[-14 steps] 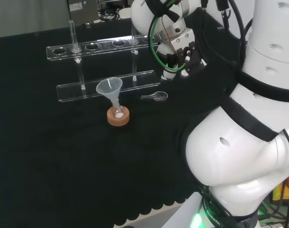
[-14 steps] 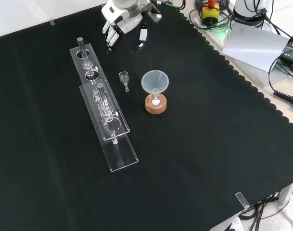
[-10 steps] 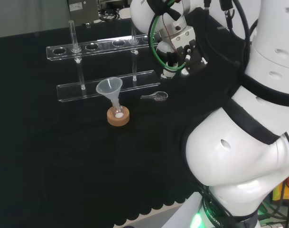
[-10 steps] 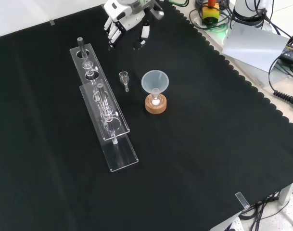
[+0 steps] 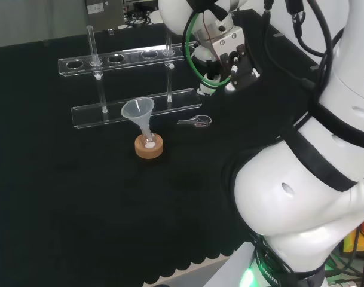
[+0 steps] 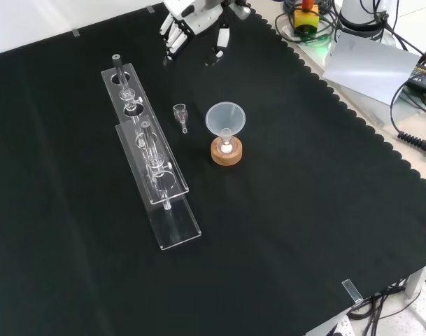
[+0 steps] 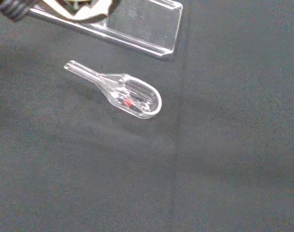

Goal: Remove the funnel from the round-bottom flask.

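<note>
A translucent white funnel (image 5: 138, 110) (image 6: 225, 119) stands tilted with its stem in a small round-bottom flask (image 5: 149, 143) (image 6: 226, 145), and something white shows inside the flask. The flask sits in a cork ring (image 5: 149, 150) (image 6: 226, 154) near the middle of the cloth. The hand (image 5: 231, 64) (image 6: 197, 15) hovers above the cloth, to the right of the funnel in the head view and well beyond it at the top of the front view. Its fingers (image 6: 173, 40) are relaxed and spread, and they hold nothing.
A clear two-tier tube rack (image 5: 128, 60) (image 6: 148, 150) (image 7: 146, 25) with empty holes stands past the funnel in the head view. A small clear scoop (image 5: 195, 121) (image 6: 180, 114) (image 7: 128, 94) lies between the rack and the cork ring, below the hand. The cloth's scalloped edge (image 6: 352, 119) runs along the front view's right.
The hand has risen and drifted farther from the funnel, toward the top right of the front view. Funnel, flask, scoop and rack have not moved.
</note>
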You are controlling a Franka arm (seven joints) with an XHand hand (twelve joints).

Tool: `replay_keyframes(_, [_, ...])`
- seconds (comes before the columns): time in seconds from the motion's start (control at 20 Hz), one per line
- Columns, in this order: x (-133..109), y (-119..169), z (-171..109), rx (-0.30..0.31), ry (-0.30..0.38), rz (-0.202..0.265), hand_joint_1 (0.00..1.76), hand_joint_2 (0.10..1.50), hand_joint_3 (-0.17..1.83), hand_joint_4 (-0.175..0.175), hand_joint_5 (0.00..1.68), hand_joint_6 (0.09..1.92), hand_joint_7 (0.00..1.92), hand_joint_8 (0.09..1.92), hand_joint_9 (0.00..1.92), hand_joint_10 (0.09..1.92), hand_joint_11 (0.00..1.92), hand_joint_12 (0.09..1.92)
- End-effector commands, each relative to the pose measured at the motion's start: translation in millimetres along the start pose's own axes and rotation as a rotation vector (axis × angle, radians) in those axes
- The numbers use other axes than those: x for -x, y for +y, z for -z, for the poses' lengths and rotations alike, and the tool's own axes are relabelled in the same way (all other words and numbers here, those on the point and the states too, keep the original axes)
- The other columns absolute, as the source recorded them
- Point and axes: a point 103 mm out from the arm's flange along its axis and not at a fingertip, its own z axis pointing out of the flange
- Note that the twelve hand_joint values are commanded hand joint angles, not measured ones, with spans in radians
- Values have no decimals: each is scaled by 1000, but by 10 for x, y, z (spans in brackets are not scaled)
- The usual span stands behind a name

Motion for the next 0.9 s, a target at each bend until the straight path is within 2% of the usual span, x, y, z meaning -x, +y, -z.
replay_keyframes(0.05, [-282,-165,170,-19,18,66,782,680,648,-35,369,255,469,743,799,613,515,1270])
replay_keyframes(0.35, [-575,-210,335,-35,-6,145,735,666,636,-51,358,145,347,729,712,590,553,1275])
replay_keyframes(0.65, [-810,-226,503,-31,-50,184,674,667,567,-59,324,87,274,713,652,604,522,1294])
replay_keyframes(0.9, [-974,-199,614,-67,-67,231,601,654,507,-84,269,87,226,716,645,618,510,1297])
